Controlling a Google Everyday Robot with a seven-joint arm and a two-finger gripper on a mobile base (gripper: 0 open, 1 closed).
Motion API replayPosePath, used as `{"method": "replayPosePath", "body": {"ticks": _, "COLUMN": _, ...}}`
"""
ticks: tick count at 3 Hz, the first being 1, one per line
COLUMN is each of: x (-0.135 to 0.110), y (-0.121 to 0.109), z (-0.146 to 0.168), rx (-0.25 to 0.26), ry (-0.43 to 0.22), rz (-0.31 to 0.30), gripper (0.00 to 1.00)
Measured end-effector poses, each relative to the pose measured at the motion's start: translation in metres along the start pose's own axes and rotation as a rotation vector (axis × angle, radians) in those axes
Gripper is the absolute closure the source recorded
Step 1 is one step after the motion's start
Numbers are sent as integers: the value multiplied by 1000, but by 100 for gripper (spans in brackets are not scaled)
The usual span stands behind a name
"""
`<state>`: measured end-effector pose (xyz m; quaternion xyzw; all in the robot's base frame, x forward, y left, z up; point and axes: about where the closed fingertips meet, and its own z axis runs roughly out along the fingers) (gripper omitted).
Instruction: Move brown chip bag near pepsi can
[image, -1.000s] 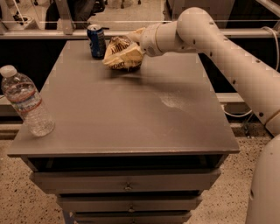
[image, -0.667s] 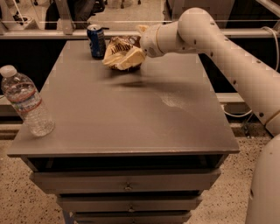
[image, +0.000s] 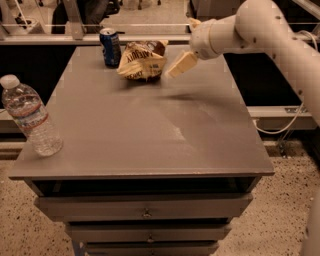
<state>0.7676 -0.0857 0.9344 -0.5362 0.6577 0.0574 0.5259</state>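
Note:
The brown chip bag (image: 141, 61) lies on the grey table (image: 150, 125) near its far edge, dark brown top to the rear and pale yellow part facing me. The pepsi can (image: 110, 47) stands upright just left of the bag, almost touching it. My gripper (image: 179, 56) hovers just right of the bag, open and empty, with one cream finger (image: 182, 64) pointing down toward the bag's right edge. Nothing is held.
A clear plastic water bottle (image: 31, 116) stands at the table's left front corner. The table has drawers (image: 145, 212) below its front edge. My white arm (image: 270, 30) reaches in from the right. A rail and dark gap lie behind the table.
The gripper has let go of the chip bag and drawn back to the right. The bag now rests on the table next to the can.

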Motion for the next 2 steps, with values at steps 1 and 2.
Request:
{"method": "replayPosePath", "body": {"ticks": 1, "x": 27, "y": -39, "z": -59, "rx": 105, "ry": 84, "rz": -35, "gripper": 0}}
{"method": "replayPosePath", "body": {"ticks": 2, "x": 31, "y": -43, "z": -65, "rx": 115, "ry": 93, "rz": -37, "gripper": 0}}
